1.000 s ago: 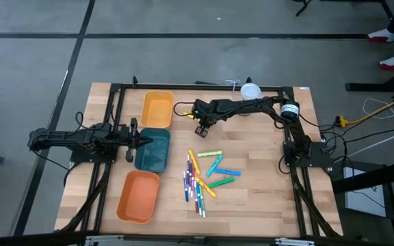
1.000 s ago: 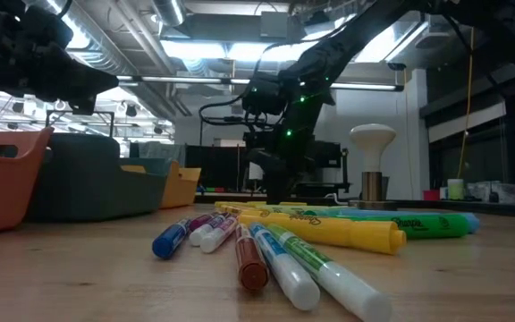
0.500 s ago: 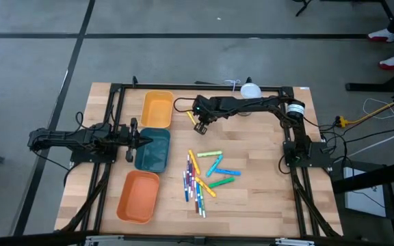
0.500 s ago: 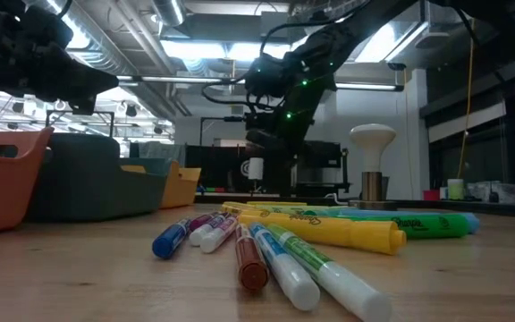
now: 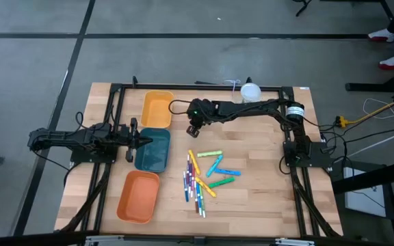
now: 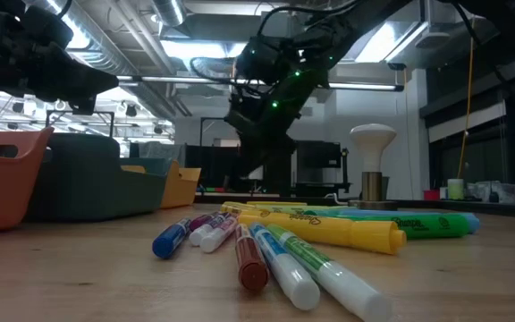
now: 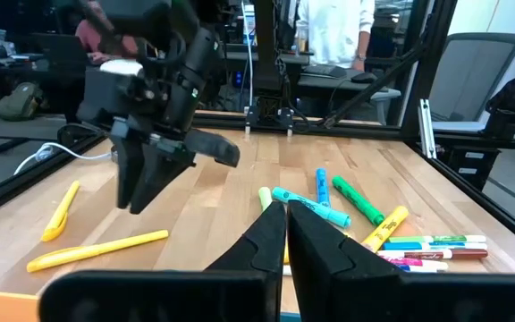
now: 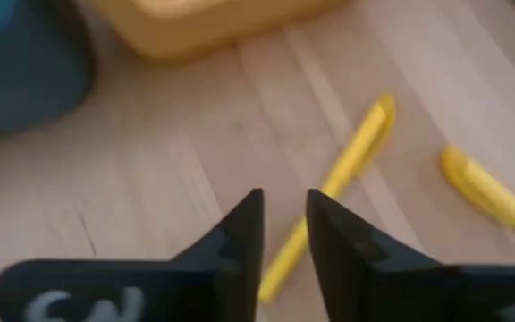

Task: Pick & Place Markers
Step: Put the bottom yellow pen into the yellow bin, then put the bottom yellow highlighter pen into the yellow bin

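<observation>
Markers (image 5: 204,174) lay heaped mid-table; your right gripper (image 5: 193,127) hung just beside the yellow tray (image 5: 156,108), fingers slightly parted and empty, over a loose yellow marker (image 8: 333,192). Your left gripper (image 5: 137,140), pressed together, waited above the teal tray (image 5: 157,158).

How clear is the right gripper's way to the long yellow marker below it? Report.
Probably yes: the right gripper hangs just above the yellow marker, fingers slightly apart, nothing between them.

The tabletop (image 5: 258,178) is pale, smooth wood with visible grain, framed in matt black metal rails (image 5: 204,87). The markers (image 6: 320,231) look like glossy plastic with printed barrels, and the trays (image 5: 139,197) are smooth, matt plastic.
</observation>
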{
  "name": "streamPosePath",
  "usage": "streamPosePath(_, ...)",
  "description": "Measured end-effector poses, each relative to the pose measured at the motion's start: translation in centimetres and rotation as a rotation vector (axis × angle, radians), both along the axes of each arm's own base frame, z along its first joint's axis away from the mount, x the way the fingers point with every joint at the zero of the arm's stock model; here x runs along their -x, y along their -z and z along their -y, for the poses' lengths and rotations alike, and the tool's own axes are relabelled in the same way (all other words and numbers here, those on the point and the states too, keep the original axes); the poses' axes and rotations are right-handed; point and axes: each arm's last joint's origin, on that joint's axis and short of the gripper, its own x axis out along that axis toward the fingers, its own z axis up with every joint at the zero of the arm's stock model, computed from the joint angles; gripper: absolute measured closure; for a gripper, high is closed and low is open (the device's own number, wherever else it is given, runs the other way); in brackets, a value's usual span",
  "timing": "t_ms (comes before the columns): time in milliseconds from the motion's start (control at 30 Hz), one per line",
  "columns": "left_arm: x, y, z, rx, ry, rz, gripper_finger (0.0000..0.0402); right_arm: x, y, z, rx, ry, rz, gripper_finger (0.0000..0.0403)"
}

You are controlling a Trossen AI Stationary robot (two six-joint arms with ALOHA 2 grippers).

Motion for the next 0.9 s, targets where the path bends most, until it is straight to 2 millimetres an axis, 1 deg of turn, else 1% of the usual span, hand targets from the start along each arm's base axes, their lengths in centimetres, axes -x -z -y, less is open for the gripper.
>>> streamPosePath(100, 0.0, 0.0, 0.0, 0.000, 0.000, 0.000, 0.0392, -0.3, 0.0, 0.2, 0.039, 0.030, 0.028, 0.0267)
streamPosePath(167, 0.0, 0.0, 0.0, 0.000, 0.000, 0.000, 0.0393, -0.3, 0.3, 0.4, 0.055, 0.058, 0.014, 0.0245)
streamPosePath(233, 0.0, 0.0, 0.0, 0.000, 0.000, 0.000, 0.0393, -0.5, 0.7, 0.6, 0.053, 0.069, 0.011, 0.0228)
streamPosePath(300, 0.0, 0.0, 0.0, 0.000, 0.000, 0.000, 0.0391, -0.8, 0.6, 1.0, 0.038, 0.091, 0.006, 0.0217)
streamPosePath(500, 0.0, 0.0, 0.0, 0.000, 0.000, 0.000, 0.0391, -2.8, -0.1, 1.9, 0.027, 0.092, -0.076, 0.0211)
streamPosePath(633, 0.0, 0.0, 0.0, 0.000, 0.000, 0.000, 0.0393, -4.0, 0.0, 2.5, 0.030, 0.074, -0.137, 0.0211)
streamPosePath(800, 0.0, 0.0, 0.0, 0.000, 0.000, 0.000, 0.0389, -5.2, 0.7, 3.4, 0.007, 0.072, -0.200, 0.0211)
streamPosePath(900, 0.0, 0.0, 0.0, 0.000, 0.000, 0.000, 0.0390, -5.5, 1.5, 4.2, -0.022, 0.078, -0.242, 0.0211)
